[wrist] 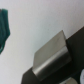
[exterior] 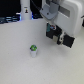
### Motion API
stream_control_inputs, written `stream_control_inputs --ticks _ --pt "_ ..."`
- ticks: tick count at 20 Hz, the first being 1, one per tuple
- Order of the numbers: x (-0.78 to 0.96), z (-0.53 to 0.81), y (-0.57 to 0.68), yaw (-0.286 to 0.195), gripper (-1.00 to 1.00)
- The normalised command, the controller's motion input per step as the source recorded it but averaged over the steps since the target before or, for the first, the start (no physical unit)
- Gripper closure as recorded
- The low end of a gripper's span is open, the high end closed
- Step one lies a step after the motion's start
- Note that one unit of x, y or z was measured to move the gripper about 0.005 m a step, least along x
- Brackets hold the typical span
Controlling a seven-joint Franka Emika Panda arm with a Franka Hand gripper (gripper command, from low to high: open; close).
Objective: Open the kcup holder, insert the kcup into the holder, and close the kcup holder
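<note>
Standing alone — kcup, gripper well apart.

The place looked like a robotics lab or test bench. A mostly bare white table filled most of the exterior view, with a white robot arm mounted over it. Along the far edge stood dark equipment with blue glints and a white bottle-like object, too blurred to identify. Nothing domestic showed apart from coffee things.
</note>
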Motion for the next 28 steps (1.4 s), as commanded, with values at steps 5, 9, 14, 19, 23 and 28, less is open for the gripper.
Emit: stream_control_inputs --ticks 5,9,14,19,23,28 --pt "-0.14 0.01 -0.43 -0.281 -1.00" --pt "-0.28 -0.04 -0.35 -0.280 -1.00" --pt "-0.37 -0.20 -0.36 -0.276 -1.00" --pt "-0.38 -0.34 -0.41 -0.267 -1.00" --pt "-0.35 -0.45 -0.44 -0.265 -1.00" --pt "-0.28 -0.44 -0.45 -0.268 -1.00"
